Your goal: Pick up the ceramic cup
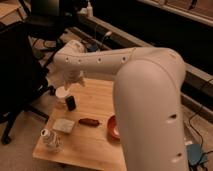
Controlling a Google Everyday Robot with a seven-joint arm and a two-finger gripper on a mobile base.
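Item count on the desk [95,97]: one jar, one cup, one flat white pad, one brown oblong item, one small dark item, one bowl. One arm with one end effector is above the desk.

1. Chair [19,75]: dark, on the floor off the left side of the desk.
2. Jar [51,140]: clear with a white top, upright, at the near-left corner, close to both edges.
3. Cup [61,93]: white, upright, long axis vertical, opening facing up. It stands at the far-left part of the desk, near the left edge.
4. Pad [64,125]: lies flat between the jar and the cup.
5. End effector [69,100]: well above the cup; the small dark item just right of the cup wall is separate from it. The end effector is open, gripping nothing; how far open cannot be told.
6. Brown item [90,121]: lies flat, long axis roughly left to right, just right of the pad.
7. Bowl [113,128]: red, its right part hidden behind the arm [145,100].

Open room: bare wood lies right of the cup, toward the far edge. The arm covers the right side of the desk
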